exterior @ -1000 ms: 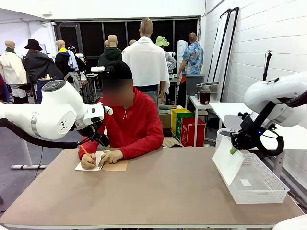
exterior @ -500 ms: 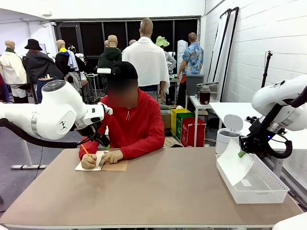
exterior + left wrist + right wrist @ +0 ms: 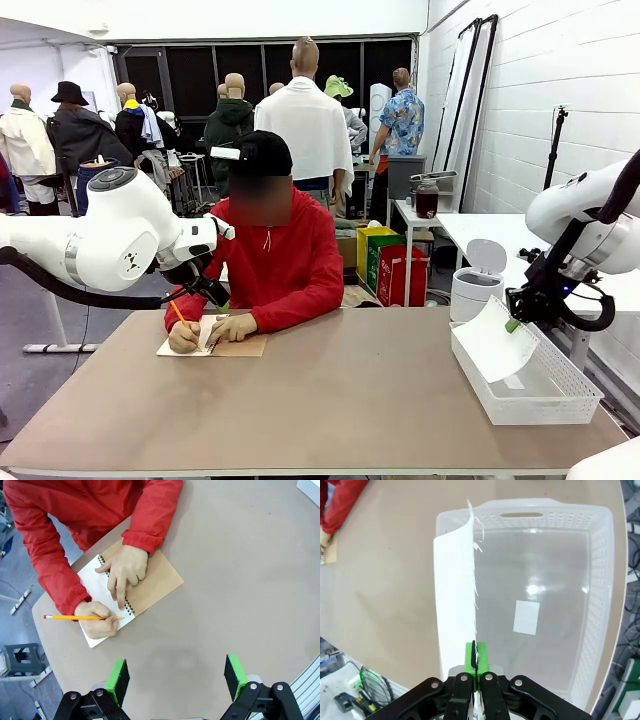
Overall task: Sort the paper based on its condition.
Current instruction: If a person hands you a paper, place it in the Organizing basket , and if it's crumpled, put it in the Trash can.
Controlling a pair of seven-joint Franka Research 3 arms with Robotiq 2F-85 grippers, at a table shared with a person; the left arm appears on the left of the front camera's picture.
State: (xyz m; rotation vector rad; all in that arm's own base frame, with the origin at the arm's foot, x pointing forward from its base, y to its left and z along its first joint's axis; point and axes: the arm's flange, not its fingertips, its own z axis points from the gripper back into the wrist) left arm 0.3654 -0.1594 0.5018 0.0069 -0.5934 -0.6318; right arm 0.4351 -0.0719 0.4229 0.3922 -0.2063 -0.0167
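Front view: right gripper (image 3: 513,325) above basket (image 3: 545,410)

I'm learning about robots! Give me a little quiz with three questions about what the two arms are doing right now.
1. True or false: the right gripper is shut on a sheet of paper.
2. Pick one. The left gripper, above the table, is: A open with nothing in it; B shut on a cup; C shut on a spoon.
3. Fill the gap: the paper hangs at the edge of a white mesh ____.

Key: 1 true. 2 A. 3 basket.
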